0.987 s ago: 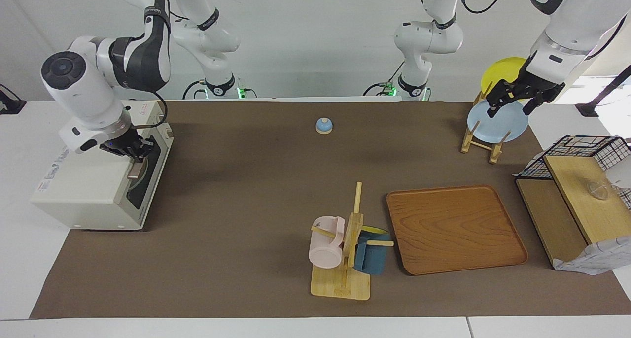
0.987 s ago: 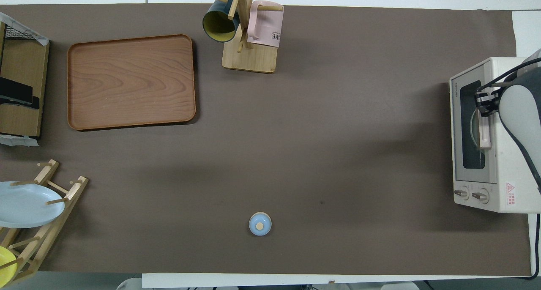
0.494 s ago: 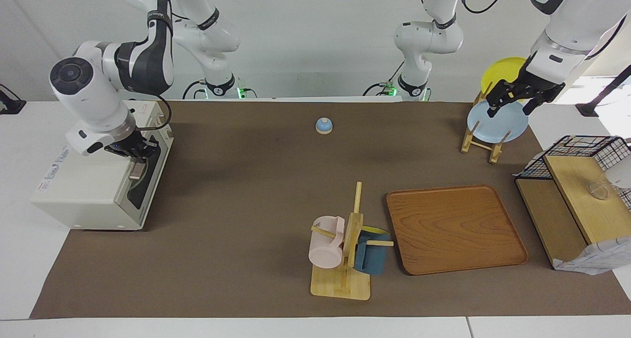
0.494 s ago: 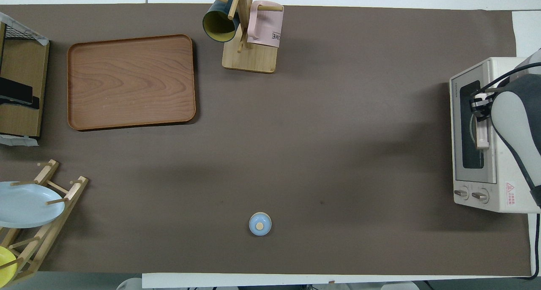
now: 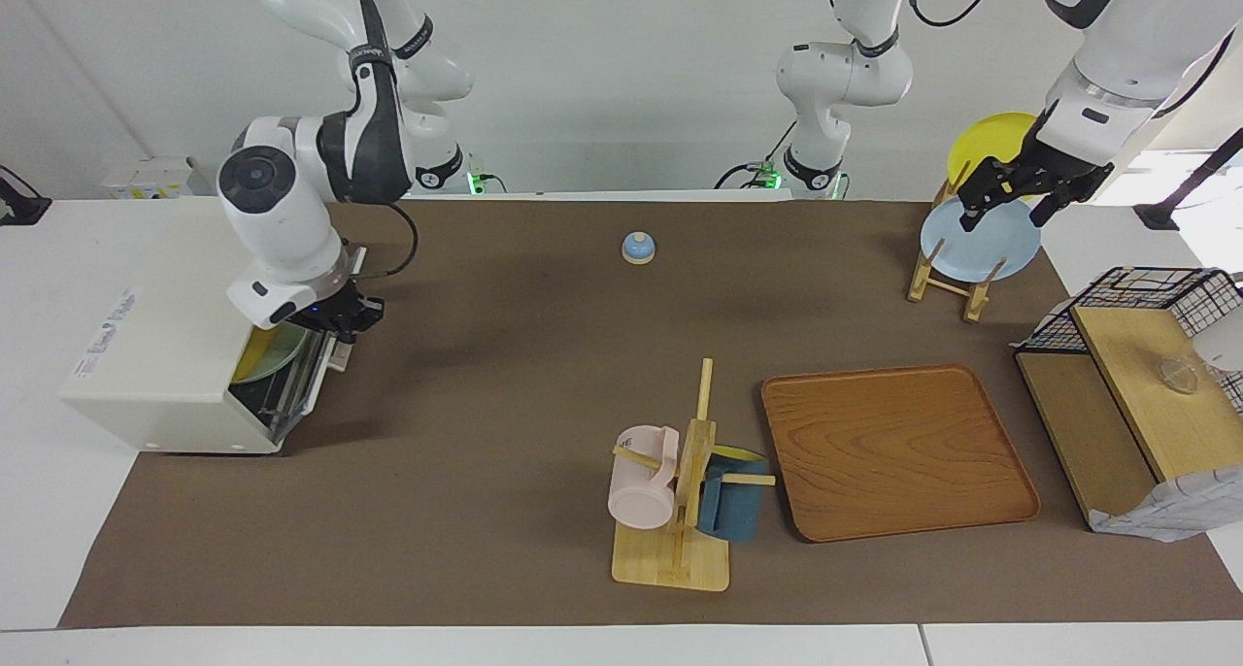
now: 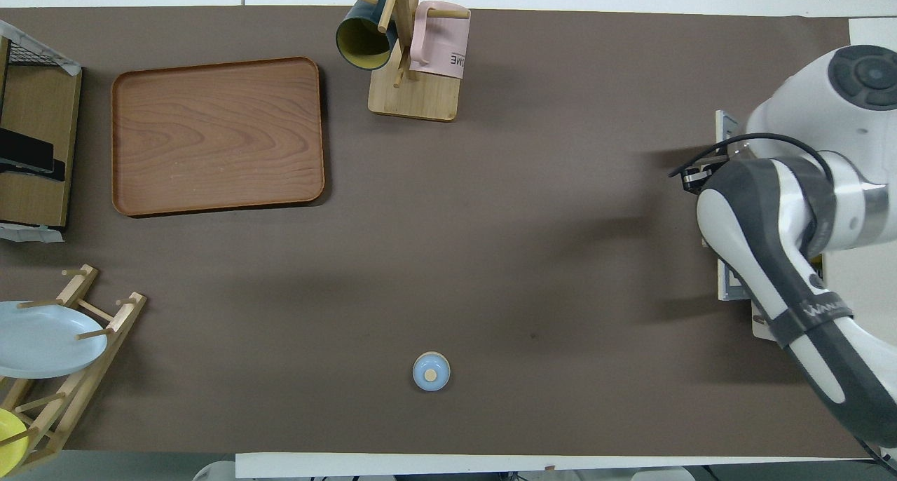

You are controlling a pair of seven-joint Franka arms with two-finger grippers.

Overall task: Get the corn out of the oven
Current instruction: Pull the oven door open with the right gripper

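1. The oven stands at the right arm's end of the table. Its door is swung partway down and still opening.
2. The right claw sits at the outer edge of the partly lowered door, where the handle lies. Whether its fingers are spread or pinching the handle cannot be told; the wrist hides them in both views.
3. Inside the cavity, a pale green plate rests on the rack. A strip of yellow on it is judged to be the corn; its full shape is hidden by the oven roof.
4. In the overhead view, the right arm covers most of the oven, and the corn is not visible there.
5. The left claw hangs with fingers spread over the blue plate in the wooden dish rack at the left arm's end of the table. This arm waits.
6. Step in hand: opening the door, still under way. The corn is not yet out.
7. Next move, as a judgement: once the door is fully down, free the right claw from it, bring it level with the opening, spread the fingers, and reach in under the roof to pinch the corn across its width.
8. Caution: the smooth, tapered cob may roll on the plate.
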